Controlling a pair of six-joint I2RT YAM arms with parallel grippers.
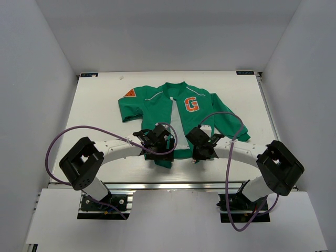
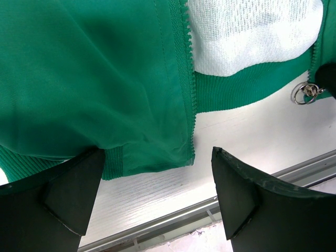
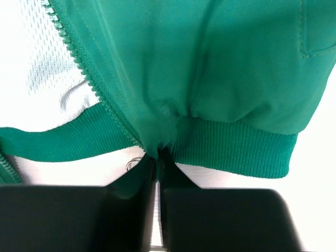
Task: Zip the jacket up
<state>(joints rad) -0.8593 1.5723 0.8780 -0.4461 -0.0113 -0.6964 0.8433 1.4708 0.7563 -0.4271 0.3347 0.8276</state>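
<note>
The green jacket (image 1: 157, 107) lies flat and unzipped on the white table, orange "G" patch (image 1: 191, 104) on its right panel, white lining showing between the panels. My left gripper (image 1: 164, 148) is open over the left panel's bottom hem (image 2: 142, 160), fingers (image 2: 239, 189) straddling the zipper edge's lower corner (image 2: 190, 152). My right gripper (image 1: 197, 152) is shut, pinching the right panel's bottom hem (image 3: 157, 142) by its zipper teeth (image 3: 89, 79). The metal zipper pull ring (image 2: 306, 94) lies on the table beside that pinch.
The table's near edge and its metal rail (image 2: 173, 218) run just below the hem. Purple cables (image 1: 68, 136) loop above both arms. White walls enclose the table on three sides.
</note>
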